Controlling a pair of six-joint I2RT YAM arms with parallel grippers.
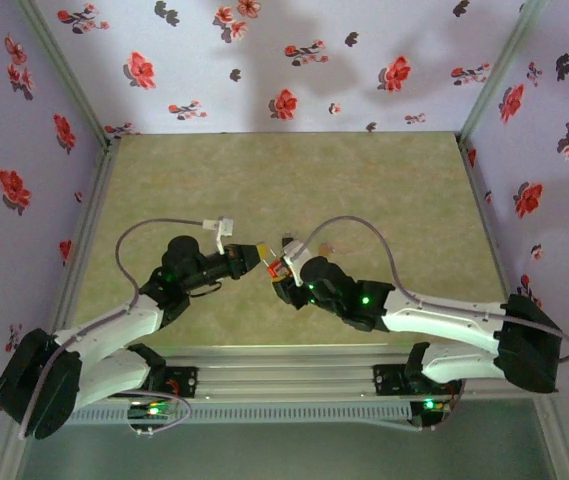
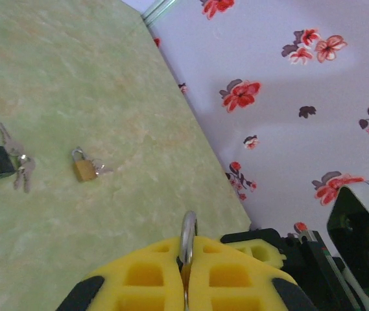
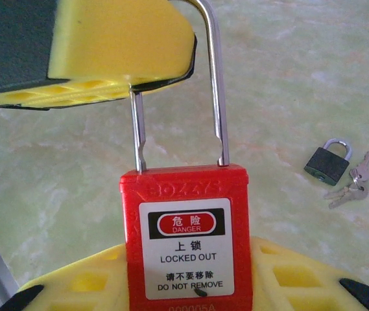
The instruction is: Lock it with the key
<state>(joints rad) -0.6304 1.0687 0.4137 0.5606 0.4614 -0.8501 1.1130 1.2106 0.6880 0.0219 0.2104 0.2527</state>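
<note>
Red padlock — tight in right hand

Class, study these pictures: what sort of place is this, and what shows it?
Probably a robot test booth: flowered walls enclose a green marbled tabletop, two arms sit at its near edge, the left gripper and right gripper hold a red padlock.

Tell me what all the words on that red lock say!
White label on the red padlock:
"危险 DANGER"
"上锁 LOCKED OUT"
"请不要移除 DO NOT REMOVE"
Number at the label's bottom edge: cut off, looks like "000005A".
Raised letters on the padlock's top: faint, look like "BOZZYS".
Black padlock and brass padlock: no readable text.
</note>
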